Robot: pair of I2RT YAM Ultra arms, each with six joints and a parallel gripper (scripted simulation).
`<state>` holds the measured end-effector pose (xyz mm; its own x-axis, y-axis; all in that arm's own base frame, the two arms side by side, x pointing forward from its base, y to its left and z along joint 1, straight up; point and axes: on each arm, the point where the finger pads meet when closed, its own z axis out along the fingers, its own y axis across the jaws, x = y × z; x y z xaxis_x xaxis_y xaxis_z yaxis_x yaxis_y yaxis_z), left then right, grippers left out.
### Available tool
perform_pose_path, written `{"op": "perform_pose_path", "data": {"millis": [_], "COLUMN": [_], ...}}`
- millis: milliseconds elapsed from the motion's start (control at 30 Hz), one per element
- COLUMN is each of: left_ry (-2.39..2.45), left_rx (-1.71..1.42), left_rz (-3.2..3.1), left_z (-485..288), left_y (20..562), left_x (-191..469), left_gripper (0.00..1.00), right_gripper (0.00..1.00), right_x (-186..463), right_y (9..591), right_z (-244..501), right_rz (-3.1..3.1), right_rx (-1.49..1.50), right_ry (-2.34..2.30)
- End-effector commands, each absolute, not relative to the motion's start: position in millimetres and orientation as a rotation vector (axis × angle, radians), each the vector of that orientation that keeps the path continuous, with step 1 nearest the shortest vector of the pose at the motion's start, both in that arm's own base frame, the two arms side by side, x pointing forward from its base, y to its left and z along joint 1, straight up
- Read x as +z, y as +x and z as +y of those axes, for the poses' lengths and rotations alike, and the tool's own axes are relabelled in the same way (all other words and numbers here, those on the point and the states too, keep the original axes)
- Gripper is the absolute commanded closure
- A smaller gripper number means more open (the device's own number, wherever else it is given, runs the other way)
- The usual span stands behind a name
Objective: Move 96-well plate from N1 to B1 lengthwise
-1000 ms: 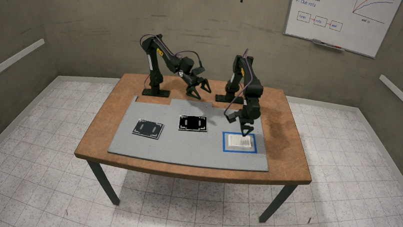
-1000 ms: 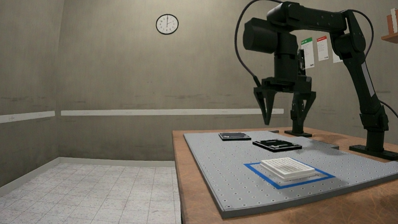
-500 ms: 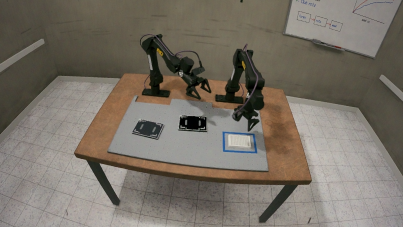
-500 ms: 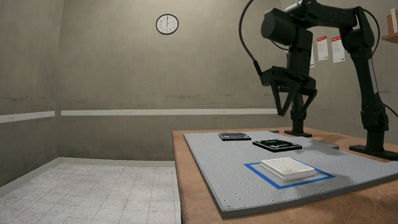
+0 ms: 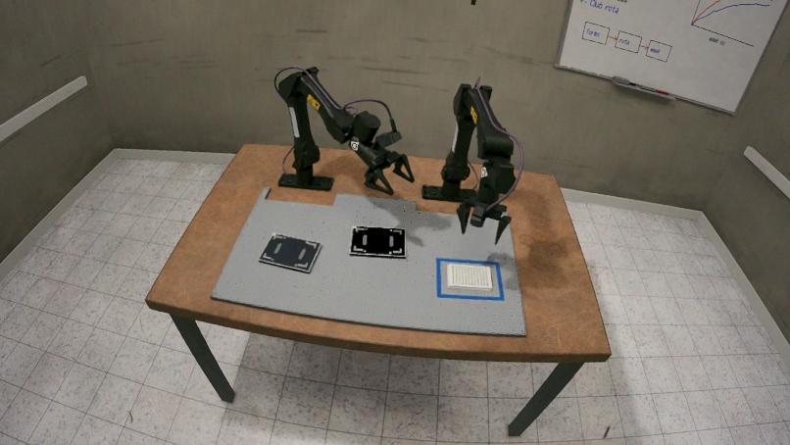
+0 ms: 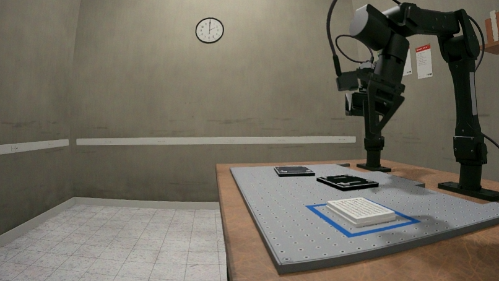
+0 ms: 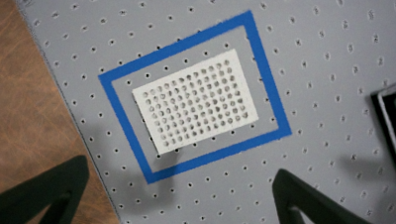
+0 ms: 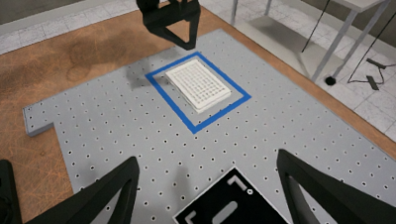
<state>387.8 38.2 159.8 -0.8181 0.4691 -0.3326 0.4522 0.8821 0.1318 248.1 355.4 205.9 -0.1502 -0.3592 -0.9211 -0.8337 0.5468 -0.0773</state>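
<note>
The white 96-well plate (image 5: 469,275) lies flat inside the blue taped outline (image 5: 439,278) on the grey perforated board, with its long side along the outline's long side. It also shows in the side view (image 6: 361,210), the left wrist view (image 7: 194,106) and the right wrist view (image 8: 198,85). My left gripper (image 5: 480,231) hangs open and empty well above the plate, toward the arm bases; its fingers frame the left wrist view (image 7: 178,208). My right gripper (image 5: 398,182) is open and empty, raised near the board's back edge (image 8: 208,198).
Two black plate nests stand empty on the board, one in the middle (image 5: 377,241) and one farther along (image 5: 290,253). The middle nest lies just under my right gripper's view (image 8: 233,203). Both arm bases stand on the wooden table behind the board.
</note>
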Motion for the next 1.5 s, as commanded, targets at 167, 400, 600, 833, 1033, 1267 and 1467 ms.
{"op": "perform_pose_path", "data": {"millis": [167,400,600,833,1033,1267,1467], "left_ry": [0.125,0.011,0.043,0.042,0.042,0.042,0.042], "left_rx": [0.125,0.127,0.115,0.116,0.116,0.116,0.116], "left_rz": [2.621,2.601,2.615,2.609,2.609,2.609,2.609], "left_z": [42.2,39.7,36.5,36.7,36.7,36.7,36.7], "left_y": [384.2,377.0,373.2,374.6,374.6,374.6,374.6], "left_x": [181.7,184.6,182.6,185.2,185.2,185.2,185.2], "left_gripper": [0.00,0.00,0.00,0.00,0.00,0.00,0.00], "right_gripper": [0.00,0.00,0.00,0.00,0.00,0.00,0.00], "right_x": [219.0,219.0,219.0,219.0,219.0,219.0,219.0], "right_y": [248.8,248.8,248.8,248.8,248.8,248.8,248.8], "right_z": [359.8,359.8,359.8,359.8,359.8,359.8,359.8], "right_rz": [1.705,1.705,1.705,1.705,1.705,1.705,1.705], "right_rx": [0.584,0.584,0.584,0.584,0.584,0.584,0.584], "right_ry": [-0.980,-0.980,-0.980,-0.980,-0.980,-0.980,-0.980]}}
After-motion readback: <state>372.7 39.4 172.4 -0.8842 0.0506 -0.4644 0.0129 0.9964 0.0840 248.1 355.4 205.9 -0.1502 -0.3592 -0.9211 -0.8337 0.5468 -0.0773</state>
